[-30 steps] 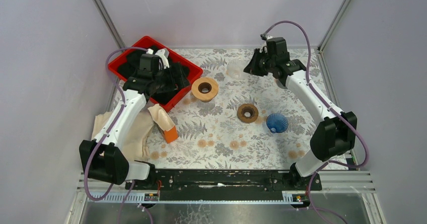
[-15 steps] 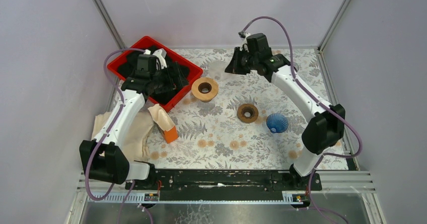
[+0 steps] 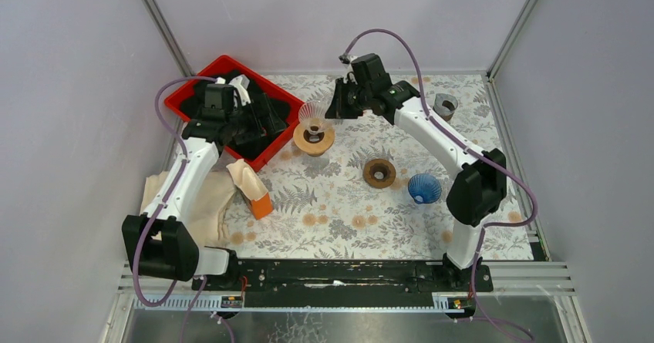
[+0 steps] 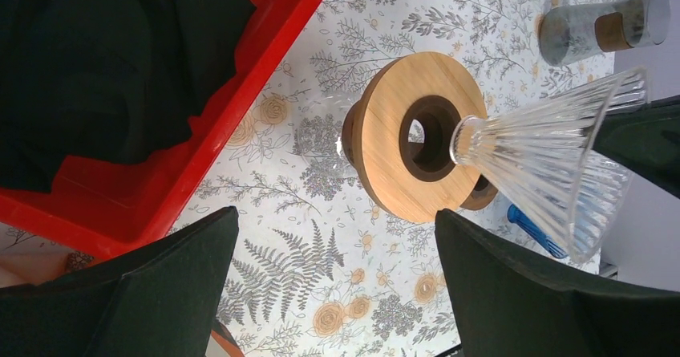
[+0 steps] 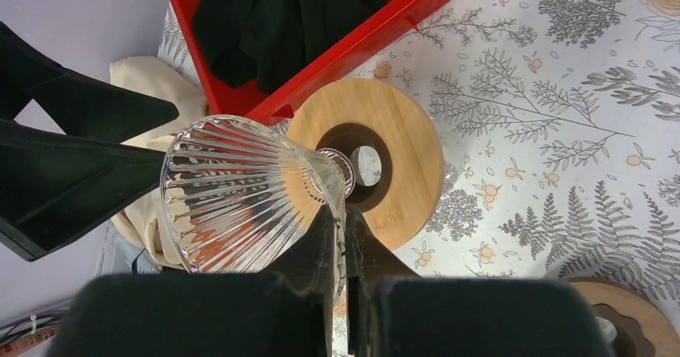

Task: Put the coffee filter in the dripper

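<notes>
My right gripper [image 3: 332, 110] is shut on the wall of a clear ribbed glass dripper [image 3: 312, 114], one finger inside the cone and one outside [image 5: 337, 217]. The dripper [image 5: 240, 192] hangs tilted, its narrow neck just over the hole of a light wooden ring stand [image 3: 324, 144], which also shows in the right wrist view [image 5: 409, 160]. My left gripper [image 3: 266, 123] is open and empty [image 4: 337, 217], beside that ring [image 4: 393, 148] and the dripper [image 4: 553, 144]. Beige paper filters [image 3: 245, 175] stand in an orange holder on the left.
A red bin [image 3: 189, 89] with black cloth sits at the back left. A darker wooden ring [image 3: 379, 173] and a blue dripper [image 3: 424, 187] lie centre right. A grey jar with a cork [image 3: 445, 105] stands back right. A beige cloth [image 3: 193, 204] lies left.
My right arm has carried the glass dripper leftward from the back of the table to just over the light wooden ring. The left arm has hardly moved.
</notes>
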`<state>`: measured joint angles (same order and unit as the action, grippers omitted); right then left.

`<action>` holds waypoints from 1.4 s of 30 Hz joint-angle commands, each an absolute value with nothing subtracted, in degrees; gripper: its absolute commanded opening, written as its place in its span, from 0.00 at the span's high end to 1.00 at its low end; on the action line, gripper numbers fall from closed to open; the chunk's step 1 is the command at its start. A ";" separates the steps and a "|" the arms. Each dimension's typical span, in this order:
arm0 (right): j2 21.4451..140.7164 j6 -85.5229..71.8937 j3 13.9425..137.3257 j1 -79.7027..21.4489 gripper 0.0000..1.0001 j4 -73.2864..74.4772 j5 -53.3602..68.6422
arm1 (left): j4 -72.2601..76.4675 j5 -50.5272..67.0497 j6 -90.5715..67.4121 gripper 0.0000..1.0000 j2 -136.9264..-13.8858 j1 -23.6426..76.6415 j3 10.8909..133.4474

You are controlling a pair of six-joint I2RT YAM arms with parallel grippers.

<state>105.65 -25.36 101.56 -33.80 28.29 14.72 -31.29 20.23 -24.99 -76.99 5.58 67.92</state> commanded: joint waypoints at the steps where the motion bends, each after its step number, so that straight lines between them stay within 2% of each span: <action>1: 106.74 -25.10 105.71 -34.99 1.00 28.94 16.39 | -27.47 22.64 -25.92 0.00 -76.63 4.87 67.19; 19: 110.57 -23.41 105.94 -36.03 1.00 30.43 12.14 | -25.23 26.88 -28.52 0.00 -76.16 4.71 67.57; 28: 112.59 -22.44 106.67 -36.55 1.00 31.87 10.54 | -24.35 29.14 -30.92 0.05 -77.81 5.83 70.02; 38: 114.04 -21.14 109.11 -37.35 1.00 35.39 7.74 | -26.09 27.73 -31.38 0.19 -82.94 9.42 74.68; 42: 114.79 -20.84 110.21 -37.53 1.00 36.98 7.12 | -27.55 26.90 -31.25 0.31 -85.37 10.42 76.34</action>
<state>113.45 -22.70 107.39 -36.77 33.56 9.58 -27.44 27.55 -31.20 -83.35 9.43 73.21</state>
